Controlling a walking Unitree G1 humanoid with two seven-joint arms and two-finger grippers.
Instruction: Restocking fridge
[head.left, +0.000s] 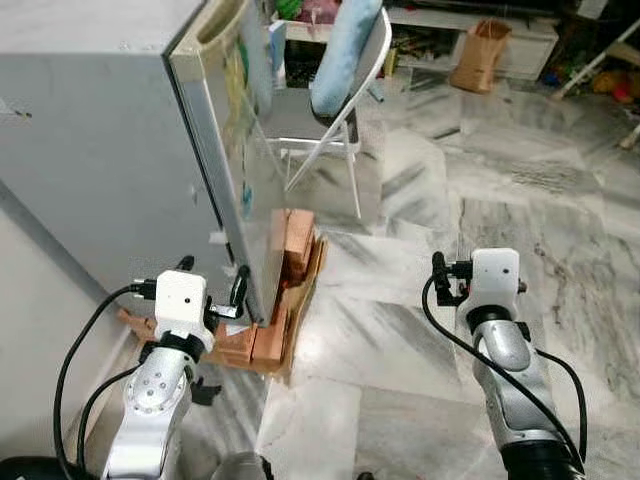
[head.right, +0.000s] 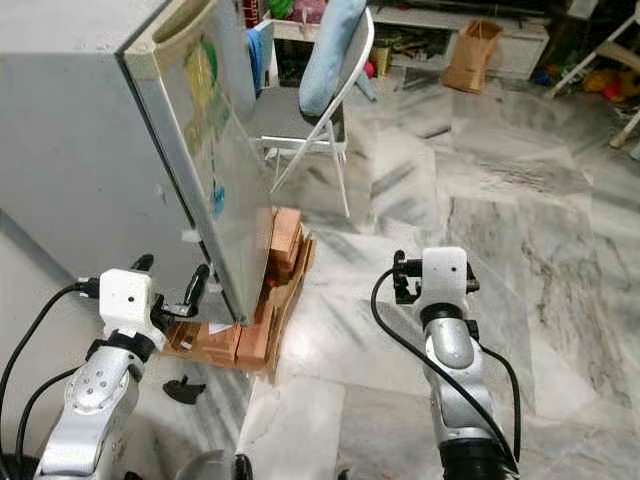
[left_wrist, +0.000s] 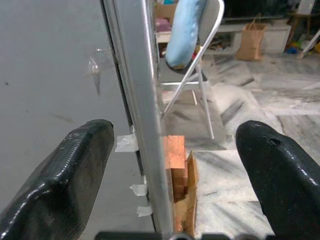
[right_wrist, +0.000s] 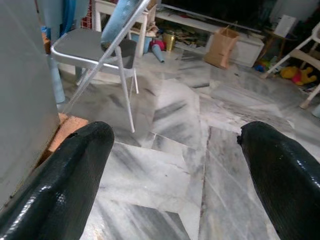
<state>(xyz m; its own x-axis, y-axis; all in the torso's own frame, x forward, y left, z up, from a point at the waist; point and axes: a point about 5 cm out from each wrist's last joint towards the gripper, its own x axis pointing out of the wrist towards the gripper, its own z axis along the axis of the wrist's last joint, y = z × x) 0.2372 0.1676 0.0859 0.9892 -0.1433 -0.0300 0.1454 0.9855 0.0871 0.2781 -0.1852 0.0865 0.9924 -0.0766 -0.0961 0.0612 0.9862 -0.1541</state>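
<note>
A small grey fridge stands at the left on orange bricks and cardboard. Its shiny door faces right and lies against the body along a thin dark seam. My left gripper is open low at the door's front corner. In the left wrist view the door edge runs between the left gripper's two fingers, untouched. My right gripper is open and holds nothing, hovering over the marble floor to the right of the fridge.
A folding chair with a light blue cushion stands close behind the fridge door. A brown paper bag and low shelves line the far wall. Bits of tape stick to the fridge's side. Toys lie at the far right.
</note>
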